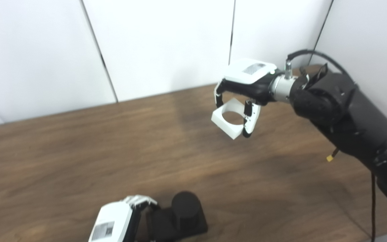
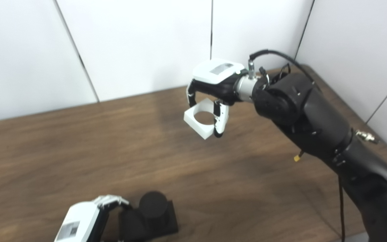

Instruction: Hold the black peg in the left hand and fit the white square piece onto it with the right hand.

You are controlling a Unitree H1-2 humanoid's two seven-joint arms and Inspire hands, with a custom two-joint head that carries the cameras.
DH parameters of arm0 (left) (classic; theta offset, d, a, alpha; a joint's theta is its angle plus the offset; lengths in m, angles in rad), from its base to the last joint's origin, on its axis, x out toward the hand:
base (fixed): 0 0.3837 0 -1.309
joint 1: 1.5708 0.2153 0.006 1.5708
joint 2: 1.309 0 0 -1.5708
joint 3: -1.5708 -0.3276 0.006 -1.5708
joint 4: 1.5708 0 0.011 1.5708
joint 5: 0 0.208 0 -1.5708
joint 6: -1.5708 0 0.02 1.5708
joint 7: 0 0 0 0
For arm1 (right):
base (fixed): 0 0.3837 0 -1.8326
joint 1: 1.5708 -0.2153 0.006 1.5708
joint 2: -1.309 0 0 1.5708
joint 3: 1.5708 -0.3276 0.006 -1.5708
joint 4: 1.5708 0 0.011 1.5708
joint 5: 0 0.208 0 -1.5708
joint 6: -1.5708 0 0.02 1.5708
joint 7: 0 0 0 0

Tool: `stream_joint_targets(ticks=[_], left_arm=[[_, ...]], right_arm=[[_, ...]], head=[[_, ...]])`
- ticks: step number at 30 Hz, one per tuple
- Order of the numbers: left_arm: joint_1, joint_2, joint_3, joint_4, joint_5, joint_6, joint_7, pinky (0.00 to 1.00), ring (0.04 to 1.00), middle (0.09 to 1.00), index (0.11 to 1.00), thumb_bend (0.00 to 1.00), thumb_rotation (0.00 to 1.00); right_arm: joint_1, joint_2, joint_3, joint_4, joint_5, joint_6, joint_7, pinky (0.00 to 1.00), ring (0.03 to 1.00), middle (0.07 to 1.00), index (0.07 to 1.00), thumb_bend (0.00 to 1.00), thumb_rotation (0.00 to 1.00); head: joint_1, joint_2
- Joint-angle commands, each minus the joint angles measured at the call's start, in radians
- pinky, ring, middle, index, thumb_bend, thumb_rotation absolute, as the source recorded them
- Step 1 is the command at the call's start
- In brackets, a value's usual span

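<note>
1. Two pickups look done: right hand (image 1: 244, 90) pinches the white square plastic piece with a round hole (image 1: 230, 119), raised near the brown wooden table's (image 1: 79, 158) far edge.
2. Left hand (image 1: 119, 218), fingers wrapped, grips the black cylindrical peg on its square base (image 1: 185, 211) at the near edge.
3. Fitting remains; they're well apart.

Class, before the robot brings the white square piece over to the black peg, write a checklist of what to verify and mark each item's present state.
1. Right robot hand holds the white square piece with a round hole: ok.
2. Piece lifted off the brown wooden table: ok.
3. Left robot hand grips the black cylindrical peg on its square base: ok.
4. Peg upright: ok.
5. Hole over peg: not ok, far apart.
</note>
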Motion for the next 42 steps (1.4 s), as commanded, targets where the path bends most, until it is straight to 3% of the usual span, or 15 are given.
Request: stream_joint_targets(ticks=[1, 8, 13, 17, 22, 35, 42], left_arm=[[0.0, -0.012, -0.008, 0.008, 0.011, 0.017, -0.036, 0.68, 0.755, 0.716, 0.485, 0.52, 0.04], [-0.008, -0.031, -0.024, -0.001, 0.038, 0.034, -0.056, 0.68, 0.76, 0.719, 0.485, 0.52, 0.04], [-0.009, -0.037, -0.034, -0.004, 0.057, 0.043, -0.064, 0.69, 0.758, 0.717, 0.485, 0.52, 0.05], [-0.014, -0.042, -0.038, -0.003, 0.06, 0.051, -0.068, 0.69, 0.759, 0.719, 0.485, 0.52, 0.05], [-0.023, -0.044, -0.044, 0.004, 0.059, 0.055, -0.065, 0.68, 0.755, 0.715, 0.485, 0.52, 0.05], [-0.035, -0.045, -0.054, 0.002, 0.057, 0.07, -0.062, 0.68, 0.75, 0.714, 0.485, 0.52, 0.05], [-0.039, -0.047, -0.059, 0.0, 0.07, 0.079, -0.074, 0.68, 0.751, 0.716, 0.485, 0.52, 0.05]], right_arm=[[-0.057, 0.004, -0.021, -0.055, 0.002, 0.01, 0.018, 0.8, 0.858, 0.758, 0.484, 0.52, 0.13], [-0.081, 0.051, -0.015, -0.156, 0.014, 0.015, 0.093, 0.78, 0.857, 0.746, 0.483, 0.52, 0.13], [-0.095, 0.084, -0.041, -0.238, 0.073, 0.084, 0.166, 0.81, 0.872, 0.75, 0.483, 0.52, 0.13], [-0.105, 0.117, -0.064, -0.282, 0.11, 0.092, 0.209, 0.76, 0.858, 0.741, 0.482, 0.52, 0.13], [-0.115, 0.151, -0.055, -0.302, 0.125, 0.092, 0.225, 0.74, 0.835, 0.727, 0.48, 0.52, 0.13], [-0.089, 0.208, 0.027, -0.314, 0.096, 0.092, 0.255, 0.73, 0.836, 0.725, 0.481, 0.53, 0.13], [-0.073, 0.203, 0.089, -0.307, 0.095, 0.086, 0.233, 0.76, 0.84, 0.729, 0.482, 0.52, 0.13]], head=[[0.015, 0.011], [0.061, 0.057], [0.075, 0.072], [0.082, 0.082], [0.088, 0.087], [0.1, 0.096], [0.107, 0.101]])
